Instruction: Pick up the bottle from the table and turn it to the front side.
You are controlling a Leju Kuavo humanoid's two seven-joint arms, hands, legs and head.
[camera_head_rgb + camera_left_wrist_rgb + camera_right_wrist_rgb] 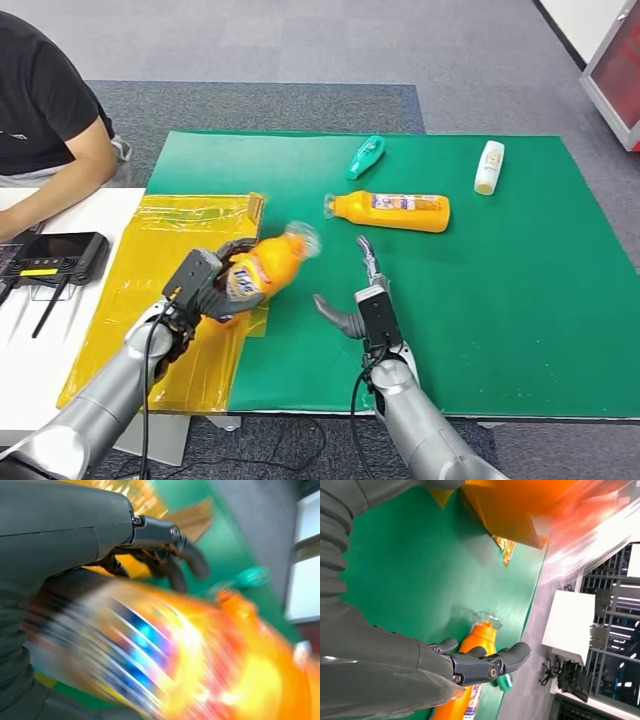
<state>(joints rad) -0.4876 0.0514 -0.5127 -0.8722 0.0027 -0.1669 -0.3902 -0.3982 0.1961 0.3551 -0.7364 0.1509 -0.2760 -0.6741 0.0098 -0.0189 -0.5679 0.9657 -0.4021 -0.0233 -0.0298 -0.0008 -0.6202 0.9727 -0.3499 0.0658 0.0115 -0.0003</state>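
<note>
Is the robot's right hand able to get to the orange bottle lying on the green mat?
Probably yes. The right hand is open and holds nothing, and the lying orange bottle is just beyond it, with only bare green mat between. The left hand is busy gripping the other orange bottle.

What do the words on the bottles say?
None can be read.
Held orange bottle in the left hand: label blurred by motion.
Lying orange bottle: print too small.
White bottle: no readable text.
Teal bottle: no readable text.
</note>
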